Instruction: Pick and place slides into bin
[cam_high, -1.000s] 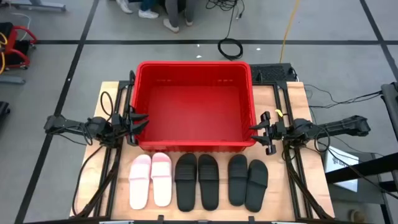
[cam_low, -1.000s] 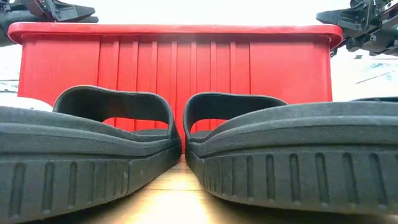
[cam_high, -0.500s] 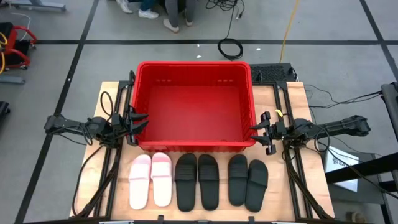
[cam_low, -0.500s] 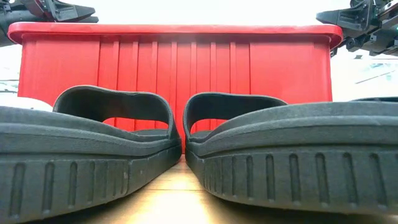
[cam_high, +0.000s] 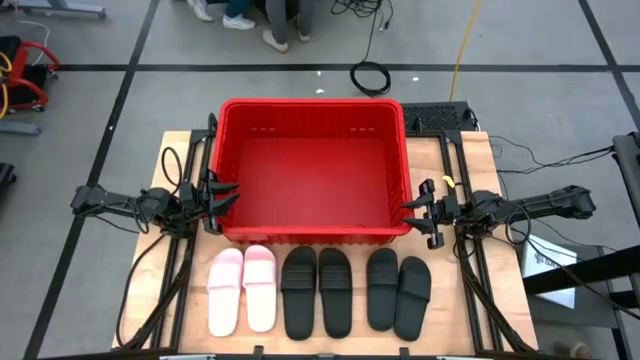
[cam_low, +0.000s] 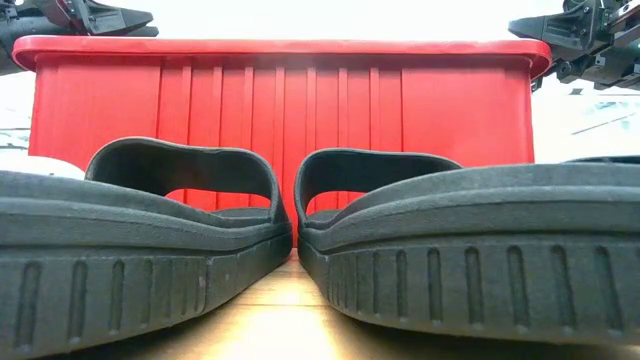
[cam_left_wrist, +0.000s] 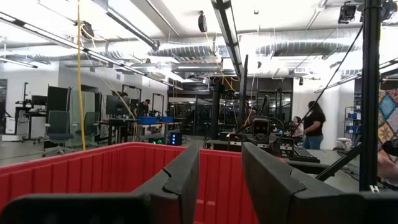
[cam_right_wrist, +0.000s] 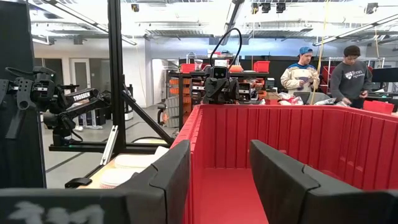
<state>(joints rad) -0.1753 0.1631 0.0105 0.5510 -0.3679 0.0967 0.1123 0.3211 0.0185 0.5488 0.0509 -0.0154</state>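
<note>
Change: nothing has moved since the earlier frames.
Left gripper (cam_high: 222, 197): at the bin's left wall, fingers (cam_left_wrist: 180, 180) parted, holding nothing.
Right gripper (cam_high: 412, 214): at the bin's right wall, fingers (cam_right_wrist: 168, 177) parted, holding nothing.
Bin (cam_high: 312, 111): mid-table, no slides inside.
Slides (cam_high: 320, 290): six in a row just in front of the bin, pink pair (cam_high: 242, 288) leftmost.
Writing: a white label on the right wrist, blurred, unreadable.

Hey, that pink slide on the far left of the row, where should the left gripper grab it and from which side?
Grip the pink slide by its wide strap, coming straight down from above. It lies flat, sole down, and the strap arches over the footbed, probably leaving room for a finger. The left gripper, open, is nearest.
</note>
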